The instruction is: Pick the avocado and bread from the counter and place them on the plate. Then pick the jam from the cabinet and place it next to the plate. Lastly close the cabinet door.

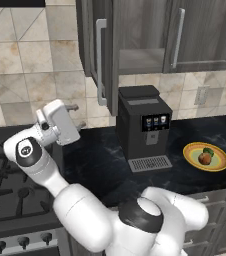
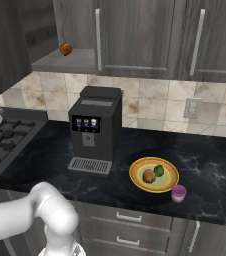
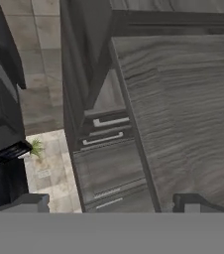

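Cabinet [image 1: 140,30] open; its interior mostly hidden in the left base view behind the cabinet door [image 1: 101,55], swung out edge-on. One grey shelf inside, carrying one small orange-brown ball [image 2: 66,48] near its middle.

Counter [image 2: 210,165], black stone, cut off at right. One black coffee machine [image 2: 95,130] stands between stove [image 1: 0,185] and plate.

One plate [image 2: 154,174]: one bread [image 2: 148,176] and one avocado [image 2: 159,170] on it, touching. One jam [image 2: 178,193] just beside the rim; half cropped in the left base view.

Gripper [image 1: 77,116] raised beside the door, fingers spread wide, holding nothing.
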Controlling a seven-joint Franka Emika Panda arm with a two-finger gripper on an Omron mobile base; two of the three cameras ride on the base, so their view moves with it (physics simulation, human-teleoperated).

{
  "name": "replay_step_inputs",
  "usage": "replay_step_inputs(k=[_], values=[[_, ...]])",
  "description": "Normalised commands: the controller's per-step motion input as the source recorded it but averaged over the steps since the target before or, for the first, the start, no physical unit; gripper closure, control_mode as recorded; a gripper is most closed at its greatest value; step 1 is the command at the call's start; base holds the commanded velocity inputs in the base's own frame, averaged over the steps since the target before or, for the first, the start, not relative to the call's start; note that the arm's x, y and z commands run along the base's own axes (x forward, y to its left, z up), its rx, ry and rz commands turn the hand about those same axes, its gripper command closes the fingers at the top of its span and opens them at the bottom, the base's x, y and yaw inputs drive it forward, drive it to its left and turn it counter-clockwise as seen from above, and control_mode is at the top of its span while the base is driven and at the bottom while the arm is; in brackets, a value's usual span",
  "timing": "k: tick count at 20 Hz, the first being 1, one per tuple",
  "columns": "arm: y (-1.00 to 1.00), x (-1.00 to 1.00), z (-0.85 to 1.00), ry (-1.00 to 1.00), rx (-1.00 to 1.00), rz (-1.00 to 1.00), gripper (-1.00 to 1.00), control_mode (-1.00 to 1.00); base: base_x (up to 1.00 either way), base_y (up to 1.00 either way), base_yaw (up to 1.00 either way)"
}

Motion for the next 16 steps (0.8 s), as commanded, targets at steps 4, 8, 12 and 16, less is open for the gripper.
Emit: replay_step_inputs(k=[4,8,12,16], values=[[0.32,0.34,0.00,0.00,0.00,-0.11,-1.00,-1.00,0.00,0.00,0.00],[0.05,0.42,0.00,0.00,0.02,-0.03,-1.00,-1.00,0.00,0.00,0.00],[0.00,0.32,0.11,0.00,0.09,0.00,-1.00,-1.00,0.00,0.00,0.00],[0.00,0.22,0.11,0.00,0.07,0.00,-1.00,-1.00,0.00,0.00,0.00]])
